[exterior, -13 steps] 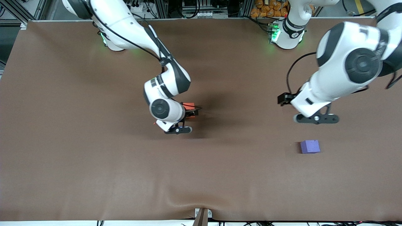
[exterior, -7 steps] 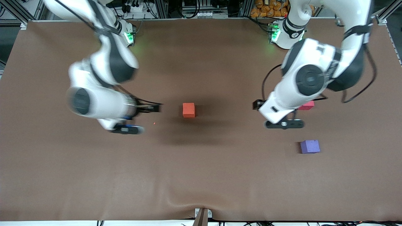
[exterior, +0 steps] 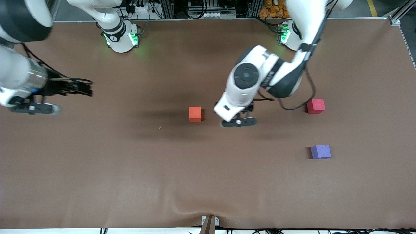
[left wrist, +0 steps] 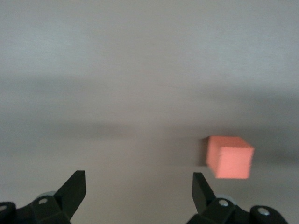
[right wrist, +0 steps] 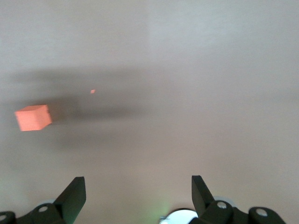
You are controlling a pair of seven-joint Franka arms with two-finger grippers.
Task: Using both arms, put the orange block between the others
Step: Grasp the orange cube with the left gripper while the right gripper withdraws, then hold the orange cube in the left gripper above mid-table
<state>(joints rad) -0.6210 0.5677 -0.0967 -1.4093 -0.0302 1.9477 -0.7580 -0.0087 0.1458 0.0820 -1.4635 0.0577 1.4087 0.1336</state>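
The orange block [exterior: 195,114] sits on the brown table near its middle, with nothing touching it. My left gripper [exterior: 239,123] hovers just beside it, toward the left arm's end, open and empty. In the left wrist view the orange block [left wrist: 230,157] lies off to one side of the open left gripper [left wrist: 138,186]. The pinkish-red cube [exterior: 316,106] and the purple cube [exterior: 320,151] rest toward the left arm's end, the purple one nearer the front camera. My right gripper [exterior: 31,108] hangs open at the right arm's end; its wrist view shows the orange block [right wrist: 32,117] far from the right gripper [right wrist: 138,189].
A tiny orange crumb [exterior: 159,127] lies on the cloth close to the orange block. The table cloth [exterior: 97,169] has a wrinkle by the front edge, above a small bracket [exterior: 209,222]. The green-lit arm bases [exterior: 120,39] [exterior: 289,32] stand at the back edge.
The right arm left the orange block and swung out to its own end of the table. The left arm swept from over the pinkish-red cube to beside the orange block.
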